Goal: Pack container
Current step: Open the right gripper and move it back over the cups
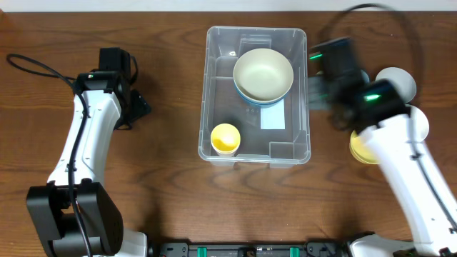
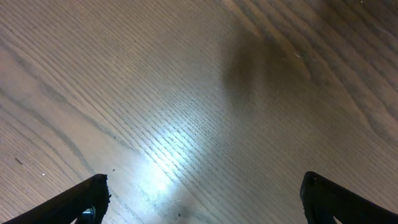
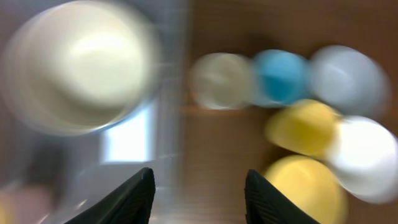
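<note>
Hovering just beside the right wall of the container [image 1: 207, 93], the right fingers [image 3: 134, 199] stood partly parted with nothing between them, and the wrist view was smeared, so finer detail could not be read. The container sat in the middle of the tabletop [image 1: 164, 200], within reach of both arms, which suited a packing job fed from either side. Inside it, a cream bowl [image 1: 263, 73] was nested in a blue bowl [image 1: 246, 97] at the far end, probably stacked to save room, and a yellow cup [image 1: 225, 137] stood alone in the near left corner. A cluster of loose bowls [image 3: 298, 127] waited on the tabletop to the right of the container, near the right arm and likely its supply. The left fingers [image 2: 74, 202] were spread fully wide over bare wood, well clear of the container and holding nothing, apparently parked out of the way.
</note>
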Available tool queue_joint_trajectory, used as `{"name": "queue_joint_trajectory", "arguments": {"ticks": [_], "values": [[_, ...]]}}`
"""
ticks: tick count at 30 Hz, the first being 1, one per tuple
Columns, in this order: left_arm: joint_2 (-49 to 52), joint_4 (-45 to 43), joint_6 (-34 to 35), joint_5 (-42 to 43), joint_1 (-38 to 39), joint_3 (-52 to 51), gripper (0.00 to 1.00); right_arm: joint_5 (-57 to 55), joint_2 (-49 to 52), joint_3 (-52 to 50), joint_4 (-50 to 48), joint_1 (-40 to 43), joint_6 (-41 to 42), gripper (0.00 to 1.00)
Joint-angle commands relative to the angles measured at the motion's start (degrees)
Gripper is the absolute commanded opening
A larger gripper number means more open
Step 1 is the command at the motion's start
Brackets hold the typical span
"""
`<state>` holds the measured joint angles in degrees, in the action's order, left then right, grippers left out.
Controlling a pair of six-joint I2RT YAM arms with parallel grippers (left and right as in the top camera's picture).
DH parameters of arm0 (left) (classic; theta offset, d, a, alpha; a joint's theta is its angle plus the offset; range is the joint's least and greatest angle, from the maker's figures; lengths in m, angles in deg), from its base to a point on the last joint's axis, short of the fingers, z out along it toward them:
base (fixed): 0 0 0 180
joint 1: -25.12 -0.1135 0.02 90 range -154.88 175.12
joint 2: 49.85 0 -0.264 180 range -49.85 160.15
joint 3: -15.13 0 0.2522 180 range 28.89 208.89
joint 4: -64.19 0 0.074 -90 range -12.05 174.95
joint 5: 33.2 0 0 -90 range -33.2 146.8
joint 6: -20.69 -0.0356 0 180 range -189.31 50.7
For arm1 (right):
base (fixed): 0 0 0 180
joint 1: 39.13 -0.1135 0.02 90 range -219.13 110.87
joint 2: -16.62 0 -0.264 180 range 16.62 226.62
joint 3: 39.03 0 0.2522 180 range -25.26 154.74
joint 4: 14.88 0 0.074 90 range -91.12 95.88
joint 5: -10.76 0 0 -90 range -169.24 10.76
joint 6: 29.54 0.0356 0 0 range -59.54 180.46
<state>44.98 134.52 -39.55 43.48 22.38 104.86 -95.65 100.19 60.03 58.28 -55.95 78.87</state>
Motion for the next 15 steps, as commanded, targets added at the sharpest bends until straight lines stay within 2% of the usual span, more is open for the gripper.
{"name": "queue_joint_trajectory", "arguments": {"ticks": [1, 5, 8, 15], "values": [[-0.22, 0.2, -0.15, -0.9, -0.09, -0.09, 0.98, 0.72, -0.39, 0.79, 0.98, 11.04, 2.73, 0.49], [-0.22, 0.2, -0.15, -0.9, -0.09, -0.09, 0.98, 7.1, 1.03, 0.46, 0.81, 23.65, 0.68, 0.48], [-0.22, 0.2, -0.15, -0.9, -0.09, -0.09, 0.98, 10.86, 2.84, 0.07, -0.26, 29.31, -1.33, 0.48], [-0.22, 0.2, -0.15, -0.9, -0.09, -0.09, 0.98, 12.37, 9.22, 0.04, -1.6, 32.63, -4.17, 0.5]]}}
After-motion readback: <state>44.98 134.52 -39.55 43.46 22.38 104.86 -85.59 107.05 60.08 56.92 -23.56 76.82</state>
